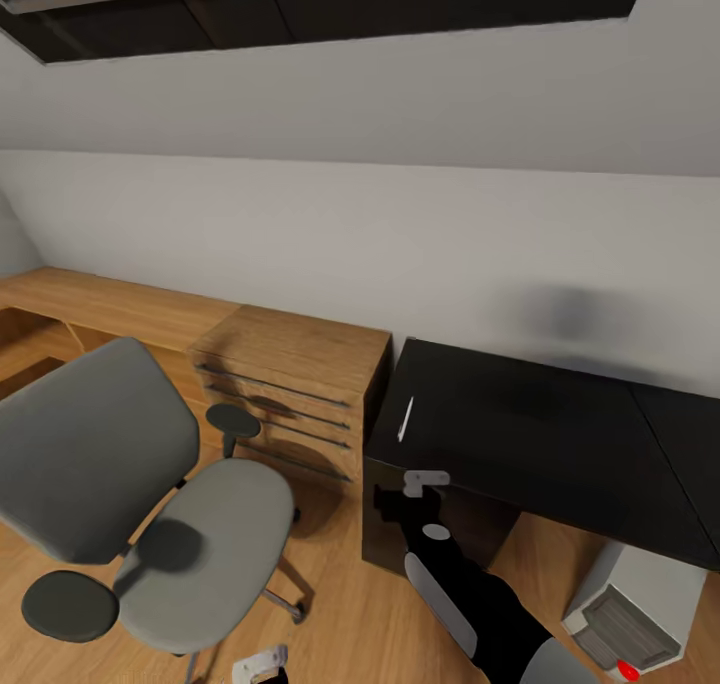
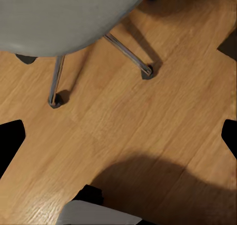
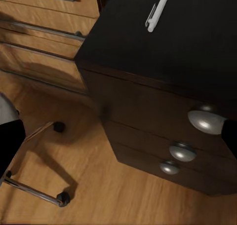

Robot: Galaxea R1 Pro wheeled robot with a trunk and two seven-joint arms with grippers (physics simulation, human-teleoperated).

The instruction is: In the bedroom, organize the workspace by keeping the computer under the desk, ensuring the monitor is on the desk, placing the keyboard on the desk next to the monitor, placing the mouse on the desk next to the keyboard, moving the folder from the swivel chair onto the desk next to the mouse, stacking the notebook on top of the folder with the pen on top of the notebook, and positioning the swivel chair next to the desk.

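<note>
Wooden floor all around, with a white wall behind. Against the wall, a light wooden dresser with long dark handles, joined to a low wooden shelf running off to the left. Right beside the dresser, the black-topped desk, its drawer unit facing out with 3 round silver knobs.

In front of the dresser, taking up the left side of the room: the grey swivel chair, tall back turned toward the camera, 2 dark round armrests, metal legs on small black wheels. Stands near the desk's corner but apart from it, with bare floor between.

On the desk top, close to the left edge: the pen, a thin white stick lying flat (clip end seen in the right wrist view). Tucked low at the far right, under the desk's edge: the grey computer, partly hidden by the desk top.

Reaching up from below toward the drawer unit: the right gripper, just in front of the desk's near edge. Pen a little beyond it and higher, on the top, not touched. The fingers are apart.

Low at the bottom edge, near the chair's seat: the left gripper, hanging over the floor. Dark finger shapes at both sides of its wrist view, wide apart, nothing between them.
</note>
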